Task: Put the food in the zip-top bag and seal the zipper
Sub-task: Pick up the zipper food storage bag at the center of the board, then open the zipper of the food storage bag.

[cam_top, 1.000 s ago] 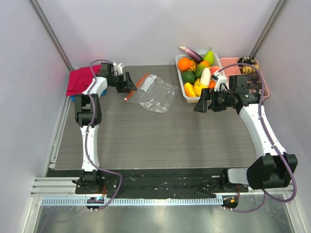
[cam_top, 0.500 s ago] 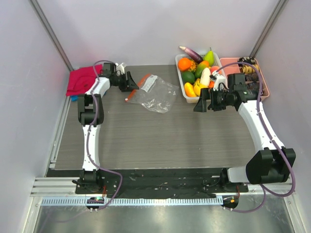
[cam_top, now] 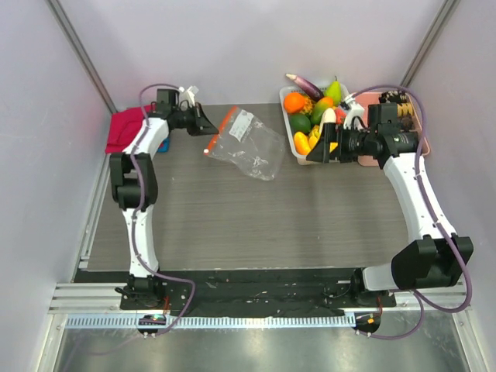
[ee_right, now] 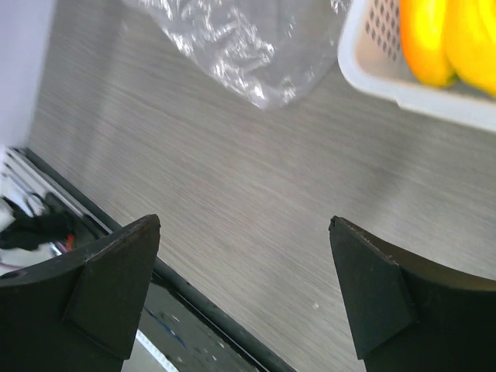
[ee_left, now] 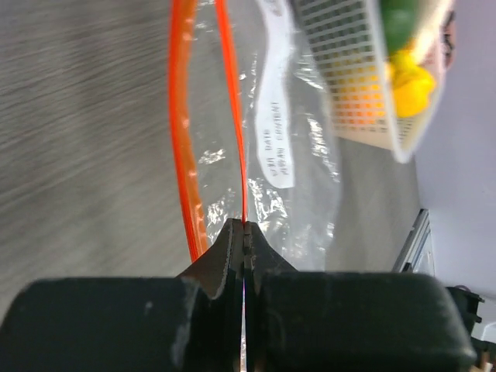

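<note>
I am pinching one lip of the zipper (ee_left: 180, 132) in the left claw (ee_left: 244, 229). The zip-top bag (cam_top: 252, 147) is being lifted off the counter at upper centre, mouth running diagonally. The right claw (ee_right: 244, 279) is gaping wide and empty, nearer the food (cam_top: 310, 116) at upper right.

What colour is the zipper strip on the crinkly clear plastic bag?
Orange-red. The thin zipper strip shows best in the left wrist view.

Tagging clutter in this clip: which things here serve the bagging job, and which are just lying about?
Job: zip-top bag, zipper, food, left tool, right tool.
Lying about: red cloth, pink tray.
</note>
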Available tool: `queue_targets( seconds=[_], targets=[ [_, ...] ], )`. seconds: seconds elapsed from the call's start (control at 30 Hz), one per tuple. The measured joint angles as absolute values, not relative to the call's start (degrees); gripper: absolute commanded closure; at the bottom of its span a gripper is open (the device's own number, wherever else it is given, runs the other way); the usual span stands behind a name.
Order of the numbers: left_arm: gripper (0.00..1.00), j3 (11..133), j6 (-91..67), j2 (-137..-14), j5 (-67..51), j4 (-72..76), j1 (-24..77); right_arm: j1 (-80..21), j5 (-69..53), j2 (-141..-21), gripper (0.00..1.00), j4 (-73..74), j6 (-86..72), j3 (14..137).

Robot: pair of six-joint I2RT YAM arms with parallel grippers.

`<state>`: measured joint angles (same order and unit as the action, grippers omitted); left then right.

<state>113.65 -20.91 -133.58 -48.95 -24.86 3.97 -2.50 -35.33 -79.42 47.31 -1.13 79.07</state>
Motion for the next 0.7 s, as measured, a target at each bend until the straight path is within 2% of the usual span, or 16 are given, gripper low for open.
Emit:
queue_targets(
  seconds=[0.23, 0.47, 0.7],
  targets=[
    [1.00, 107.96, -15.57, -113.01, -47.97, -28.08, 4.49, -2.83, -39.03, -76.93, 0.13, 36.32, -17.12, 81.21],
    [1.00, 105.86, -2.00, -97.36, -39.53, -38.04, 10.70, -7.79, -38.19, -76.69, 0.16, 23.92, -34.65, 80.88],
    [1.00, 90.35, 2.11, -89.41, -31.57, -40.82, 20.69, -17.45, -34.35, -79.40, 0.24, 14.92, -46.33, 76.75]
  ],
)
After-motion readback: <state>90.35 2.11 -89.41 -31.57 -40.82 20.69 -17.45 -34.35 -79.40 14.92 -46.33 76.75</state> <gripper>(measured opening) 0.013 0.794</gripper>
